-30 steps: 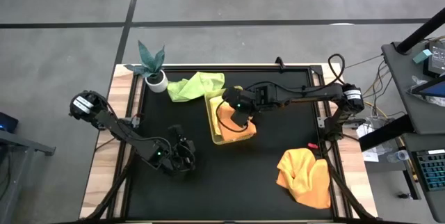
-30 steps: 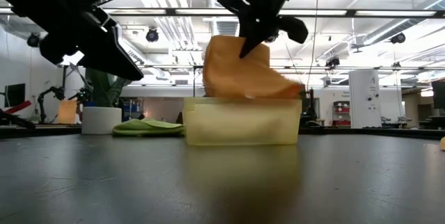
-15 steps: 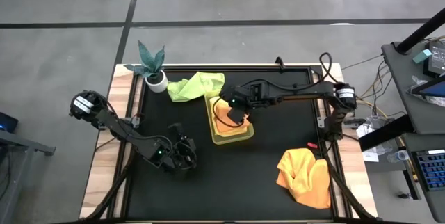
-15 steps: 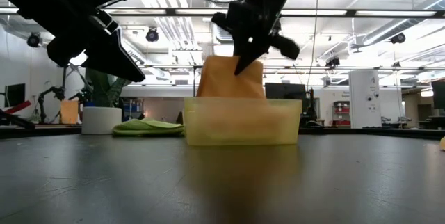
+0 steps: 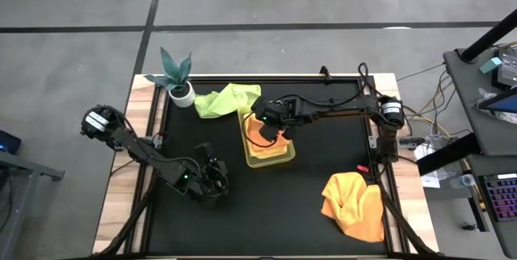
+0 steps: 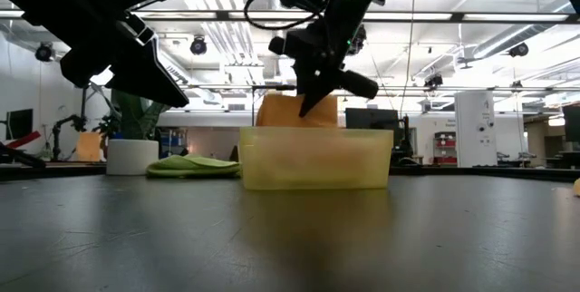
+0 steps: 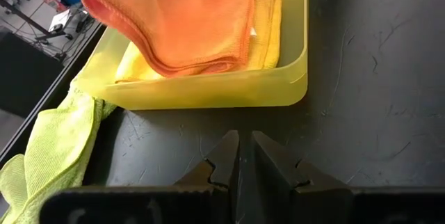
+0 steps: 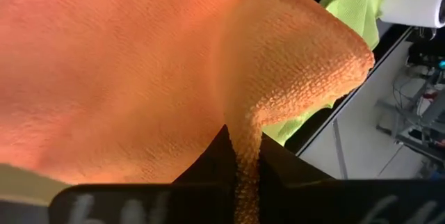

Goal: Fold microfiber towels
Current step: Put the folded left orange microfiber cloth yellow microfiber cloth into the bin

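A folded orange microfiber towel lies on a pale yellow towel inside the yellow-green tray at mid-table. My right gripper reaches over the tray from the right and is shut on the orange towel. A light green towel lies crumpled behind the tray. Another orange towel lies heaped at the near right. My left gripper hangs shut and empty over the near left of the table, pointing at the tray. My right gripper pinches a raised ridge of the orange towel between its two fingers. The fingers slant down from the table's right. The cloth rises in a bulge at the fingers, and the towel's lower part rests in the tray on the pale yellow towel.
A small white pot with a plant stands at the far left corner. Bare black table lies between the tray and the heaped towel. Cables run along the far right edge.
My right gripper has sunk and gone toward the table's left edge with the orange towel. The towel, which hung high and reached over the tray's right rim, now sits lower, within the tray's walls.
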### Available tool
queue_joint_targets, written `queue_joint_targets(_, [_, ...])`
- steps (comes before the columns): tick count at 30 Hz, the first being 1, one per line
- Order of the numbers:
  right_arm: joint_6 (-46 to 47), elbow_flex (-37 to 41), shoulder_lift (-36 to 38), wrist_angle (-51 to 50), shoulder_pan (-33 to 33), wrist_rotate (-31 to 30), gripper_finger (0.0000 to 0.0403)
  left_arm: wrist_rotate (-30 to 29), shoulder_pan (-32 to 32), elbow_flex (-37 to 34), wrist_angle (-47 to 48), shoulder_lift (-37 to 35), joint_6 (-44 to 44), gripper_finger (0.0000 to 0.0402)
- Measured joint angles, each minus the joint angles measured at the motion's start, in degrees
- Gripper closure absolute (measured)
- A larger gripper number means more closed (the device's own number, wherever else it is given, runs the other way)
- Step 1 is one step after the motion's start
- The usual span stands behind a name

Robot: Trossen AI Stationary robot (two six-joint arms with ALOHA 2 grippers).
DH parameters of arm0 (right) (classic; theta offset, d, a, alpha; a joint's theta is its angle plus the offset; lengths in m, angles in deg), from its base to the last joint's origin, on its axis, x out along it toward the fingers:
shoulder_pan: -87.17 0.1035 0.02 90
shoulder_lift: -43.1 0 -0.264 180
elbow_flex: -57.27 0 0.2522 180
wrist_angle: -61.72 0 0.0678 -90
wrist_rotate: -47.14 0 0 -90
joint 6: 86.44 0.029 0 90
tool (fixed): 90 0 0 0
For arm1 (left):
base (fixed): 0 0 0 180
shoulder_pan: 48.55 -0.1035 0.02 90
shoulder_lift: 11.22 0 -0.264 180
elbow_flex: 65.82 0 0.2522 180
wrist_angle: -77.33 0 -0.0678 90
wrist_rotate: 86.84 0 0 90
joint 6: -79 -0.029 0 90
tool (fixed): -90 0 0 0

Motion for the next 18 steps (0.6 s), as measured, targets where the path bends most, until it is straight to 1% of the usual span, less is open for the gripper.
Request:
queue_joint_targets(4, [0.1,0.0,-0.9,1.5,-0.3,-0.4,0.0376,0.0,0.0,0.0,0.0,0.0,0.0,0.0375])
queue_joint_targets(13, [2.8,0.0,-1.0,3.1,-2.3,-0.9,0.0289,0.0,-0.1,0.0,0.0,0.0,0.1,0.0375])
queue_joint_targets(18, [2.9,0.0,-1.0,3.2,-2.7,-1.7,0.026,0.0,-0.4,0.0,0.0,0.0,0.1,0.0375])
